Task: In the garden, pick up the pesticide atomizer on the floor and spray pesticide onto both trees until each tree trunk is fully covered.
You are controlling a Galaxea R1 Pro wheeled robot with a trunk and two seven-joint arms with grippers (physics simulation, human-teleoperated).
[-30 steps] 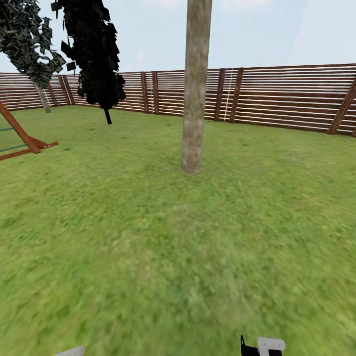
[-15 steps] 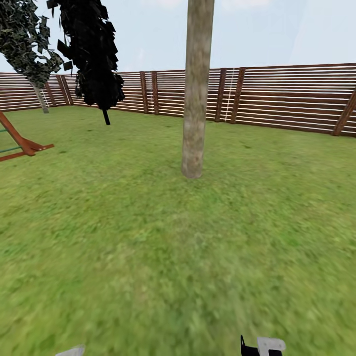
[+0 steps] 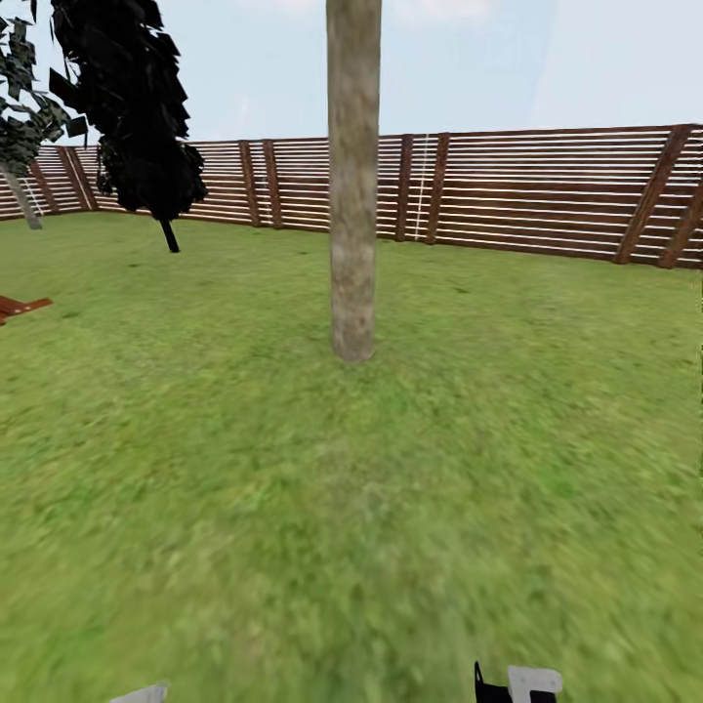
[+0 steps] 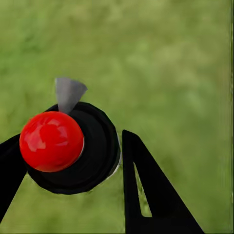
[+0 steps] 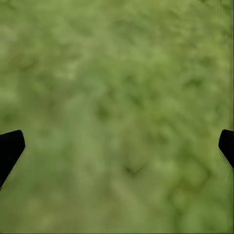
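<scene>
The left hand (image 4: 73, 161) gripped the pesticide atomizer (image 4: 73, 146), the right hand (image 5: 117, 146) gaped wide, and the tree trunk (image 3: 352, 195) at the frame's upper centre looked unsprayed.

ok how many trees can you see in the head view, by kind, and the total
thick grey-tan trunk tree: 1
dark cypress-like tree: 1
leafy tree with a thin pale trunk, at the picture's left edge: 1
total: 3
</scene>
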